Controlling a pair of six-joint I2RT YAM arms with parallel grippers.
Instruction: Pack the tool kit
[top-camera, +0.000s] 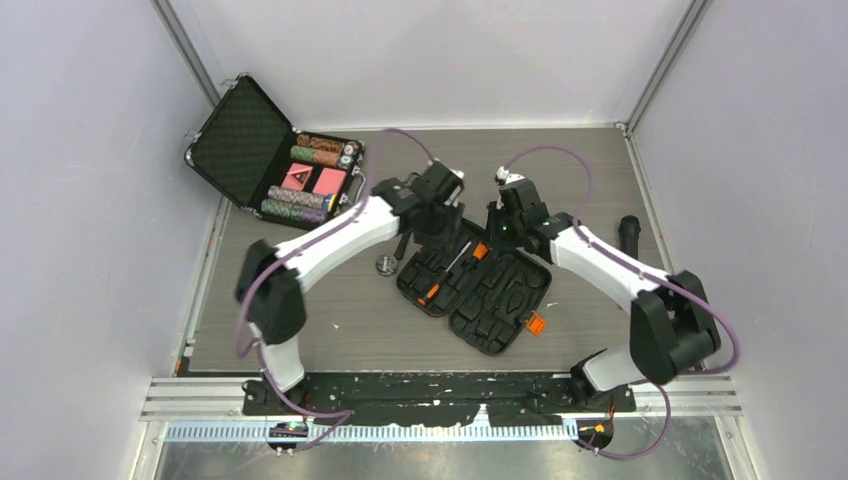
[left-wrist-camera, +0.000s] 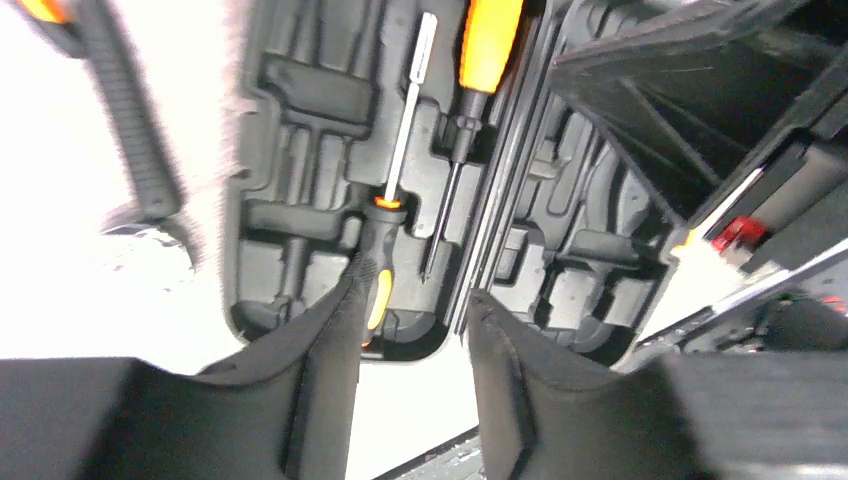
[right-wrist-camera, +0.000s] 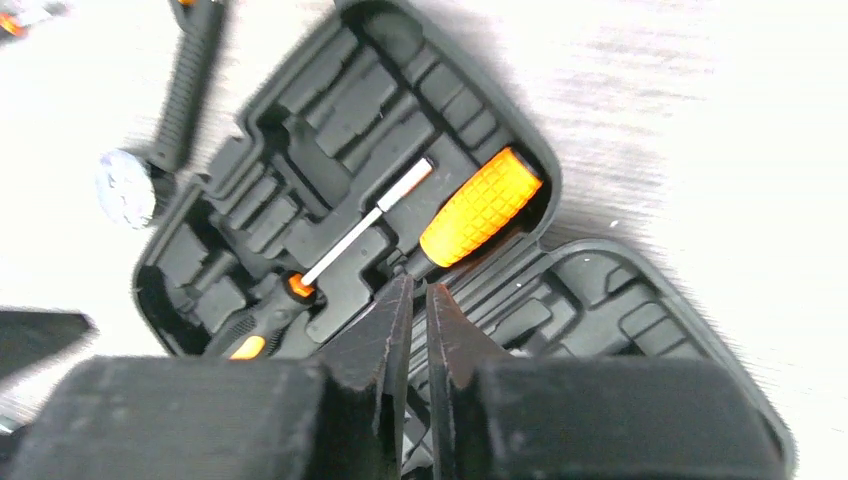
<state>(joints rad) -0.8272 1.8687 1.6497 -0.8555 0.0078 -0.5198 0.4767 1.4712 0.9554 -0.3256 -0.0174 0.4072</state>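
— Left gripper (left-wrist-camera: 415, 300)?
— Jaws apart and empty, above a screwdriver (left-wrist-camera: 376, 255) in the tool kit (top-camera: 500, 300).
— Right gripper (right-wrist-camera: 418, 290)?
— Parted by a slit, holding nothing.
— The kit?
— Open, flat, mid-table. Its hinge runs near-left to far-right, and the latch (top-camera: 535, 322) faces the right arm.

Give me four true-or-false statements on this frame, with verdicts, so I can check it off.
1. The tool kit lies shut. False: it lies open on the table.
2. An orange-handled screwdriver and a black-handled screwdriver lie in the same half. True.
3. The left gripper grips a screwdriver. False: its fingers stand apart, with nothing between them.
4. The chip case is open. True.
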